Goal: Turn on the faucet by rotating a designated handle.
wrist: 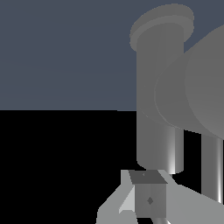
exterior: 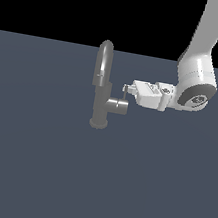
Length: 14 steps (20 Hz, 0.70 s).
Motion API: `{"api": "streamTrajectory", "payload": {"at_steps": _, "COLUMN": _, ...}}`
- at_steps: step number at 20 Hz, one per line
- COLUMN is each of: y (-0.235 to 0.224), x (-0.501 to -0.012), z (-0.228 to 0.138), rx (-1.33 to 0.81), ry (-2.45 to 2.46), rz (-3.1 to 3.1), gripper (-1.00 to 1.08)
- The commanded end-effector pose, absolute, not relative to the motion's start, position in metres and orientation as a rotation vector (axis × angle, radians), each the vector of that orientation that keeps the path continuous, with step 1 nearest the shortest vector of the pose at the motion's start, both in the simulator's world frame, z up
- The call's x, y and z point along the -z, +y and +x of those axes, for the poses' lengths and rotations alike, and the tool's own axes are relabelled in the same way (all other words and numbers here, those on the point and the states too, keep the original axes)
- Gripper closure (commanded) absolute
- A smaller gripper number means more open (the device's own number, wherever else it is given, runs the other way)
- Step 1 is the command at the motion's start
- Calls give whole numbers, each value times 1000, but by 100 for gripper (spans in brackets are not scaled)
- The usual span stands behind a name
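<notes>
A: Arm pose?
B: White Panda arm [exterior: 209, 42] enters from the upper corner on the exterior view's right, bends at the wrist [exterior: 196, 88], hand horizontal, pointing toward the exterior view's left.
A: Gripper?
B: Gripper [exterior: 126, 89] fingers nearly together, narrow gap. Both fingertips [wrist: 148, 197] visible in wrist view. Closure cannot be confirmed.

place: not a real room, just a bare simulator scene
floor: flat, featureless slate-blue ground plane [exterior: 29, 168], no texture or seams
background: pure black above a dead-straight horizon
look: smooth, shadeless render
props: only a lone grey faucet [exterior: 101, 102] standing straight on the ground plane, no sink or counter around it
robot: white Panda arm [exterior: 197, 81] reaching in from the exterior view's right
</notes>
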<state>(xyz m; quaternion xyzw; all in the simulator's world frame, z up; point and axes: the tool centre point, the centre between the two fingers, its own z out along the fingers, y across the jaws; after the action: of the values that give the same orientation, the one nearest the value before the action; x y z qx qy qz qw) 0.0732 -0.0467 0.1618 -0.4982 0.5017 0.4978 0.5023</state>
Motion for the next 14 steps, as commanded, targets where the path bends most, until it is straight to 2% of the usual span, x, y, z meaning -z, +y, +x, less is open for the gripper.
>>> {"api": "streamTrajectory", "payload": {"at_steps": 1, "y": -47, "x": -162, "z": 73, "rx": -1202, "ry": 1212, "rz": -1204, "gripper": 108}}
{"api": "streamTrajectory", "payload": {"at_steps": 14, "y": -46, "x": -168, "z": 43, "rx": -1202, "ry": 1212, "rz": -1204, "gripper": 108}}
